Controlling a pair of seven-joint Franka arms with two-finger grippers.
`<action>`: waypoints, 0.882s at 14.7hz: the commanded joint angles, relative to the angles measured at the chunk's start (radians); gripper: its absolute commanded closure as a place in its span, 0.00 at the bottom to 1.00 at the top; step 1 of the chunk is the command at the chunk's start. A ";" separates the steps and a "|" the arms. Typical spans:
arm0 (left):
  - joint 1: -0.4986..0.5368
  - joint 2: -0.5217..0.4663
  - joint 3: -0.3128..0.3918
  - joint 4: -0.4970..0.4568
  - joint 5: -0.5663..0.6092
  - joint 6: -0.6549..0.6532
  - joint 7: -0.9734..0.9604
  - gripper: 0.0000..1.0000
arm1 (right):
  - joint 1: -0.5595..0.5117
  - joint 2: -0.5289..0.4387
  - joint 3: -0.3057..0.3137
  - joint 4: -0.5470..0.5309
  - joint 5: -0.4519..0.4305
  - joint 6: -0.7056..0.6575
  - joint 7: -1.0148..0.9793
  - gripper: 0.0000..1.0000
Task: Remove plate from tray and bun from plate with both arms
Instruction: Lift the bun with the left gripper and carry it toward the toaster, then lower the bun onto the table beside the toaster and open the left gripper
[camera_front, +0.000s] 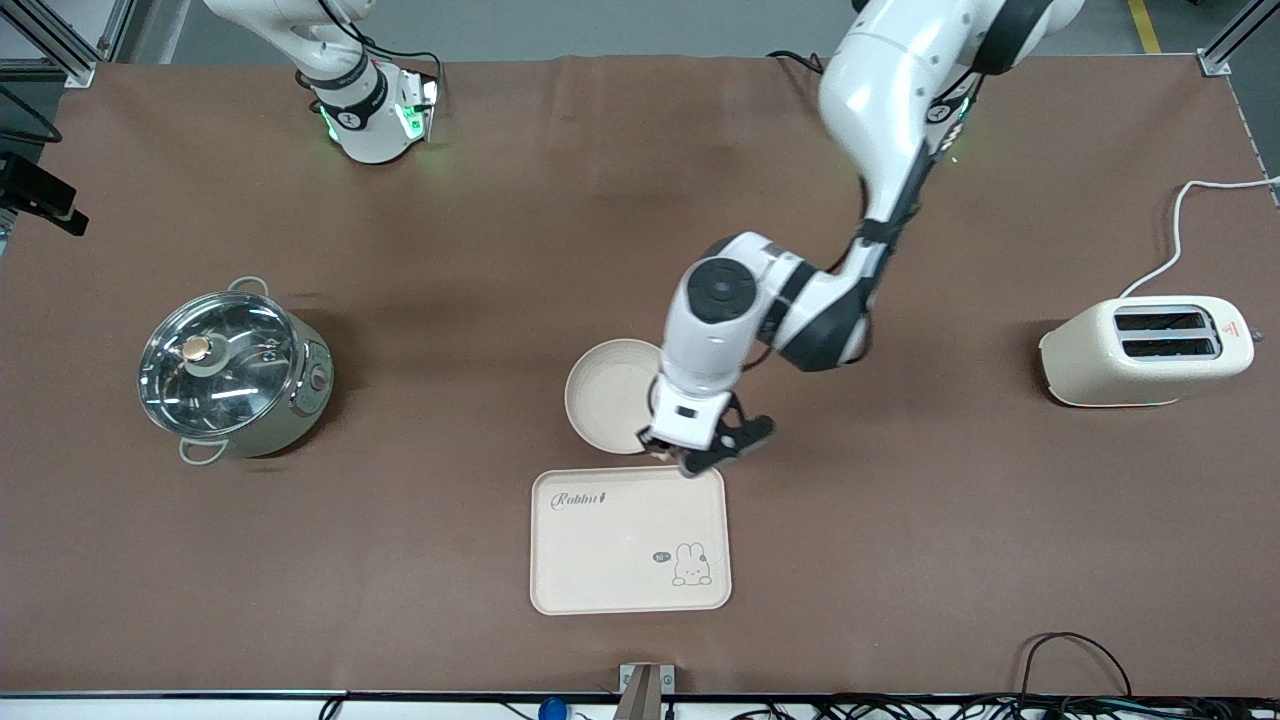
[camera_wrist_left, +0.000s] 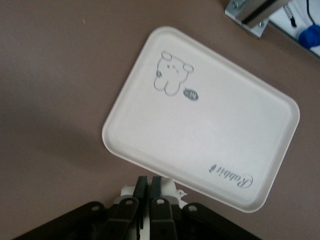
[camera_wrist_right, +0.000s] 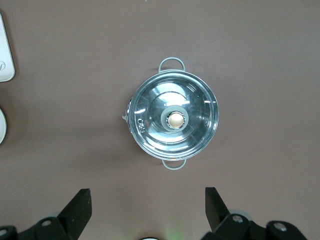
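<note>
The cream plate (camera_front: 605, 395) lies at the middle of the table, just farther from the front camera than the tray (camera_front: 630, 540). My left gripper (camera_front: 668, 452) is well above the table. Its fingers (camera_wrist_left: 142, 192) are shut on the bun, and a pale bit of it shows by their tips. My right gripper (camera_wrist_right: 147, 210) is open and empty, high over the table beside the lidded pot (camera_wrist_right: 172, 120). It is at the left edge of the front view. The bun is partly in view.
The steel pot with a glass lid (camera_front: 232, 368) stands toward the right arm's end. A cream toaster (camera_front: 1145, 350) with a white cord stands toward the left arm's end. The rabbit tray also shows in the left wrist view (camera_wrist_left: 200, 115).
</note>
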 joint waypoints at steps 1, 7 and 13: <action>0.108 -0.065 -0.011 -0.112 -0.011 -0.003 0.093 1.00 | -0.010 0.008 0.005 0.007 -0.016 -0.008 0.001 0.00; 0.300 -0.061 -0.039 -0.242 -0.008 0.040 0.223 0.99 | -0.013 0.017 0.005 0.006 -0.016 -0.004 0.001 0.00; 0.372 -0.018 -0.037 -0.374 0.003 0.180 0.261 0.97 | -0.022 0.034 0.003 0.007 -0.018 0.000 0.000 0.00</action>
